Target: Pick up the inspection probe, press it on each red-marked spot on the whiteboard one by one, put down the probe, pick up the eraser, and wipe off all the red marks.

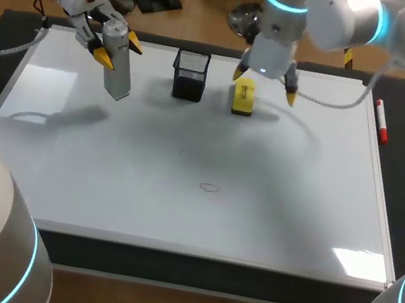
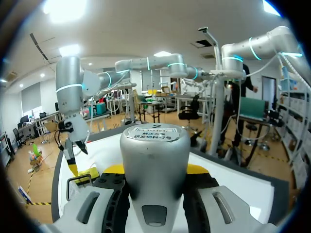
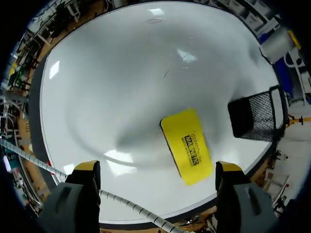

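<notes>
One black mesh basket point(image 1: 190, 76) between one grey cylindrical probe point(image 1: 119, 71), clamped in left gripper point(image 1: 120, 51), and one yellow block eraser point(image 1: 243, 96) under right gripper point(image 1: 265, 84), fingers spread apart. One red marker point(image 1: 380, 119) at edge of whiteboard point(image 1: 177, 209).

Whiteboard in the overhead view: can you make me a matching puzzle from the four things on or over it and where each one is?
Things
1. grey cylindrical probe
2. yellow rectangular eraser
3. black mesh cup
4. red and white marker pen

Places
A. lying along the right edge of the whiteboard
B. clamped in the left gripper, above the board
C. flat on the board, below the open right gripper
D. standing upright on the board between the probe and the eraser

Pairs: 1-B, 2-C, 3-D, 4-A
</notes>
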